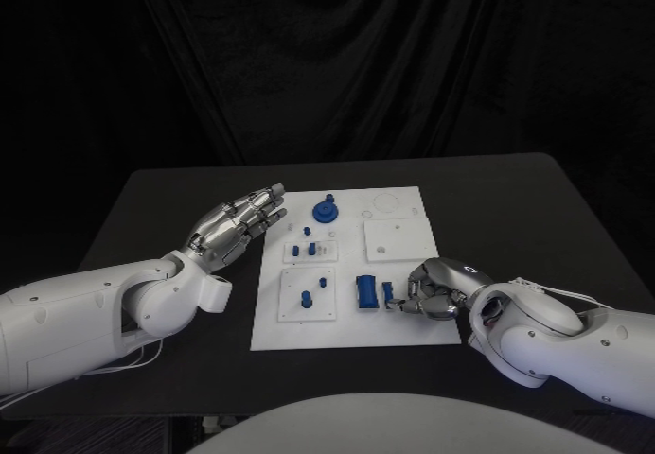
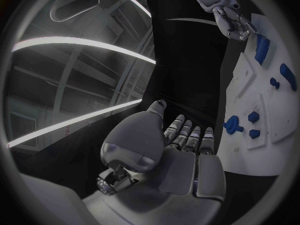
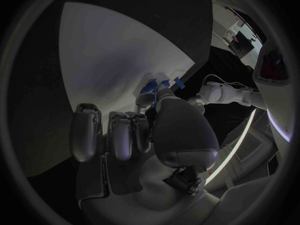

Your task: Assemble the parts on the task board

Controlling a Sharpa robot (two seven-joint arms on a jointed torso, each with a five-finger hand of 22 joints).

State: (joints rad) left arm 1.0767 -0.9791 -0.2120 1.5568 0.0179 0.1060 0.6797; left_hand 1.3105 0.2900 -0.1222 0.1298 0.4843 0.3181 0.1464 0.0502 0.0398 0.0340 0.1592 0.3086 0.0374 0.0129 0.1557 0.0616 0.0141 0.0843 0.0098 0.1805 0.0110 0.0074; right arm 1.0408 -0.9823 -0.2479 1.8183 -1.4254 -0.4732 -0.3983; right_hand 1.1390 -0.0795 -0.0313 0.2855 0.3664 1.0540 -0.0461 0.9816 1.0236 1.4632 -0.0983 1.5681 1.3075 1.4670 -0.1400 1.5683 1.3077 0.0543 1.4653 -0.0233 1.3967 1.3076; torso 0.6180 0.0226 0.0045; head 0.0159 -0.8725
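Pinching a small blue part at the near right of the task board

I am holding my right hand [image 1: 434, 293] curled over the white task board [image 1: 410, 331], fingertips seeming to be closing on a small blue part [image 1: 388, 292] beside the larger blue block [image 1: 366, 290]; my left hand [image 1: 235, 225] is hovering flat, holding nothing, at the board's left edge. The piece looks stiff, light and slick, so I am judging a grip across its sides safest
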